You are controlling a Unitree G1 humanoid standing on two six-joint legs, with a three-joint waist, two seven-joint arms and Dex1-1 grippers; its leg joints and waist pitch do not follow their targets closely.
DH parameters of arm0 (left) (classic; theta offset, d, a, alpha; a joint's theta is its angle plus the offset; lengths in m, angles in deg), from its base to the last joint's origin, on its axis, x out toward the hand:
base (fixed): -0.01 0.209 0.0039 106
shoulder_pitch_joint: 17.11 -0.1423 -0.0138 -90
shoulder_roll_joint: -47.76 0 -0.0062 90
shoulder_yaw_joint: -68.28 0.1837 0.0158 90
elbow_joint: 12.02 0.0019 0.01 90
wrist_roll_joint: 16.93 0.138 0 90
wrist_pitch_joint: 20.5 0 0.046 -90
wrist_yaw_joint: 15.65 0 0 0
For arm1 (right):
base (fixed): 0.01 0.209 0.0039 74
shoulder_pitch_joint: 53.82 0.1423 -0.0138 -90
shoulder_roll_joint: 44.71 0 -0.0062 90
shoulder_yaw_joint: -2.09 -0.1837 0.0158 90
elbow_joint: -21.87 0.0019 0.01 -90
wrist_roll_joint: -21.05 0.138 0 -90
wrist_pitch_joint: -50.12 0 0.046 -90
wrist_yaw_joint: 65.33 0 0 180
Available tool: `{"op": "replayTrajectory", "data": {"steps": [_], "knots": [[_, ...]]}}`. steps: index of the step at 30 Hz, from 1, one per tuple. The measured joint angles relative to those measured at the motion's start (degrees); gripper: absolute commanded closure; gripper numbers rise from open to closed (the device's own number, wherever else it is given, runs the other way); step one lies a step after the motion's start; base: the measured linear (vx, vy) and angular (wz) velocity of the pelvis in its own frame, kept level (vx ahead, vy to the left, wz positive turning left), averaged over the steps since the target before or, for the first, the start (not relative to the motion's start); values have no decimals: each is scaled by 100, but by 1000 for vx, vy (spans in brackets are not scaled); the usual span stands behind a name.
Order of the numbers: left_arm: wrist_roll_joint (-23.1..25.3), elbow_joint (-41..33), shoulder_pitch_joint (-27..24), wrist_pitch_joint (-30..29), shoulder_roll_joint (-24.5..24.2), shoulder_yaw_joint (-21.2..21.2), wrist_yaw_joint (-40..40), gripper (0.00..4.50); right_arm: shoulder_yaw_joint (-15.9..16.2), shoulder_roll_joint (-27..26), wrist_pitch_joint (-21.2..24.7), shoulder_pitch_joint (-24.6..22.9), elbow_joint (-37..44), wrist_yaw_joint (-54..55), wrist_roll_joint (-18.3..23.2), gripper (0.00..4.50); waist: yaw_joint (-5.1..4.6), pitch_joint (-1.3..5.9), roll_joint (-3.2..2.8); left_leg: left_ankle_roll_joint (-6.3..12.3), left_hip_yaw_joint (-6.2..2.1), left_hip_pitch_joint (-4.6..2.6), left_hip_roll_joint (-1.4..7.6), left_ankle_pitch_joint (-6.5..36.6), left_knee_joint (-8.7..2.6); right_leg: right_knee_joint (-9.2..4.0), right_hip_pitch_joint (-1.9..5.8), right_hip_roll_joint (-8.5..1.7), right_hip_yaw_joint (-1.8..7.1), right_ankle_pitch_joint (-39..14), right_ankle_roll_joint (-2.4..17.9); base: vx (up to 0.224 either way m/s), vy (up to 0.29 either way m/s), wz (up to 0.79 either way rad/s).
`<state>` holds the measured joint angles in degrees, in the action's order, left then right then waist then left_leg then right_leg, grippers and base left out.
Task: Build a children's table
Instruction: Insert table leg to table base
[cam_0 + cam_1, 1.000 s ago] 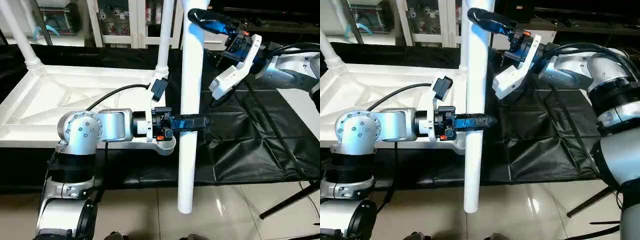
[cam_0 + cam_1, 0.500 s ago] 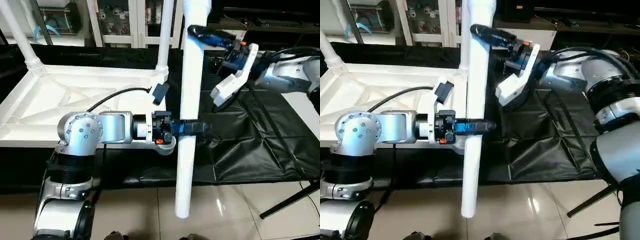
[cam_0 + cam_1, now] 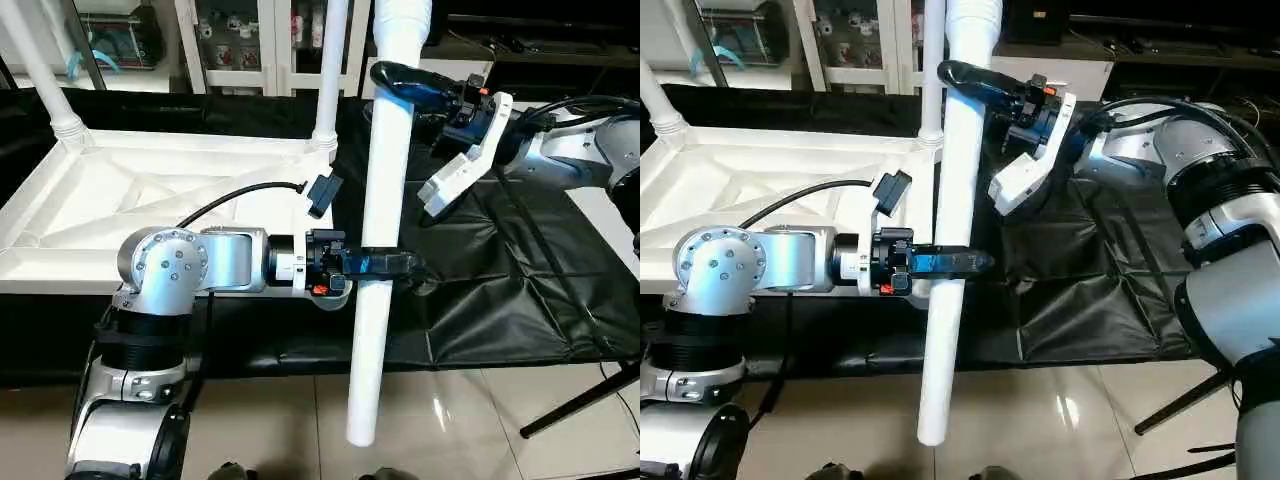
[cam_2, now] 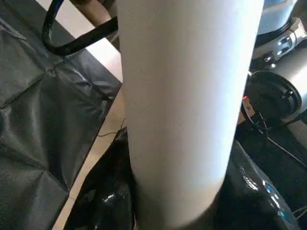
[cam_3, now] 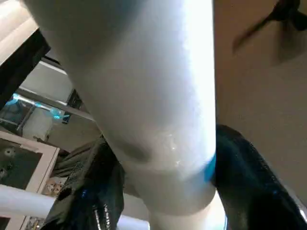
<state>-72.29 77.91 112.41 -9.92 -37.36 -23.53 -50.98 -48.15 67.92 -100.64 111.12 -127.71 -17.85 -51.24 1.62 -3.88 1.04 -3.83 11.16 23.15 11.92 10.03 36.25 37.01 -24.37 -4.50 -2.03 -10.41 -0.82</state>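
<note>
Front and centre, a long white leg [image 3: 381,210] hangs nearly upright, both arms on it at once! Low down, the left claw [image 3: 385,264] is pinching that leg from the side, its black fingers [image 3: 958,262] wrapped across the tube just beyond the edge of the black-draped tabletop [image 3: 500,280]. Higher up, the right claw [image 3: 400,78] is clamped on the same leg, one finger curling round the front of it; the right wrist view is filled by the white tube with dark fingers pressed on either side. The leg's lower end dangles over the shiny tiled floor [image 3: 450,420], touching nothing, while its upper end runs out of the picture's top.

Off to the robot's left lies the white table top [image 3: 150,200], ribbed underside up, resting on the tabletop. Two more legs are already standing in its far corner sockets: one at the far-left corner [image 3: 40,70], one at the far-right corner [image 3: 328,75], just beside the held leg.
</note>
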Motion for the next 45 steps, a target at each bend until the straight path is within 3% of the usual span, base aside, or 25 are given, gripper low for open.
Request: {"op": "replayTrajectory", "data": {"steps": [3, 5, 8, 11, 21, 30, 33, 38, 40, 42, 43, 45], "knots": [[23, 2, 0, 44, -25, 19, -15, 283, 25, -13, 40, 0, -25, 33, 0, 232, 0, 0, 0, 0, 0, 0, 0, 0, 0, 0, 0, 0, 0, 0, 0, 0, 0, 0], [76, 3, 1, 134, -45, 63, -42, 213, 32, -17, 65, 0, -32, 39, 2, 234, 0, 0, -1, 0, 0, 0, 0, 0, 0, 0, 0, 1, 0, 0, 0, 0, 0, 0], [111, -3, 45, 224, -50, 113, -119, 210, 89, -15, 78, -7, -156, -4, -4, 235, 10, 0, 0, 0, 0, 1, 0, 0, 2, 0, 0, 1, 0, 0, 0, 0, 0, 0], [232, -51, 96, 428, -224, 220, -221, 168, 145, -7, 92, -60, -217, -17, -9, 248, 0, 0, -2, 0, 0, 0, 0, 0, 2, 1, 0, 0, 1, 0, 1, 0, 0, 0], [1036, -100, 93, 1570, -1009, 676, -738, 142, 282, 47, 284, -122, -437, -66, -55, 254, -5, 0, -2, -1, -1, -1, 3, 0, 2, 4, -3, -1, 6, 1, 0, 0, 0, 0], [1431, 842, 591, 2538, -1567, -214, -809, 142, 338, 41, 406, -330, -863, -473, 53, 266, 3, 0, -2, -2, 0, 1, 2, 0, 2, 5, -6, -2, 12, 2, 0, 0, 0, 0], [1477, 1184, 729, 2928, -1589, -485, -662, 142, 290, 36, 452, -378, -1062, -823, 294, 266, 18, 0, -1, -2, 0, 1, 2, 0, 2, 5, -6, -3, 12, 3, 1, 0, 0, 0], [1581, 1527, 911, 3450, -1630, -1013, -389, 142, -237, 25, 522, -737, -1514, -1825, 1048, 266, 16, 0, -1, -1, 2, 1, 2, 1, 3, 6, -5, -6, 15, 4, 2, 0, 0, 0], [1639, 1602, 925, 3751, -1509, -1190, -174, 142, -600, -83, 692, -868, -1738, -2612, 1521, 266, 12, 0, -1, 0, 2, 1, 3, 0, 5, 7, -5, -5, 14, 7, 7, 0, 0, 0], [1678, 1614, 986, 3957, -1427, -1313, 7, 142, -1067, -247, 1025, -1049, -1950, -3524, 2061, 266, 16, 1, 6, 1, 1, 2, 8, 0, 10, 9, -5, -3, 12, 9, 10, 0, 0, 0], [1698, 1611, 1053, 4107, -1390, -1376, 169, 142, -1474, -395, 1395, -1212, -2077, -4227, 2506, 266, 17, 1, 7, 2, 1, 2, 9, 0, 13, 9, -4, -3, 10, 12, 14, 0, 0, 0], [1853, 1592, 1141, 4422, -1396, -1429, 403, 142, -1965, -574, 1918, -1465, -2246, -5004, 3112, 267, 23, 1, 4, 5, 1, 4, 9, 0, 14, 9, -5, -7, 10, 15, 19, 0, 0, 0]]}}
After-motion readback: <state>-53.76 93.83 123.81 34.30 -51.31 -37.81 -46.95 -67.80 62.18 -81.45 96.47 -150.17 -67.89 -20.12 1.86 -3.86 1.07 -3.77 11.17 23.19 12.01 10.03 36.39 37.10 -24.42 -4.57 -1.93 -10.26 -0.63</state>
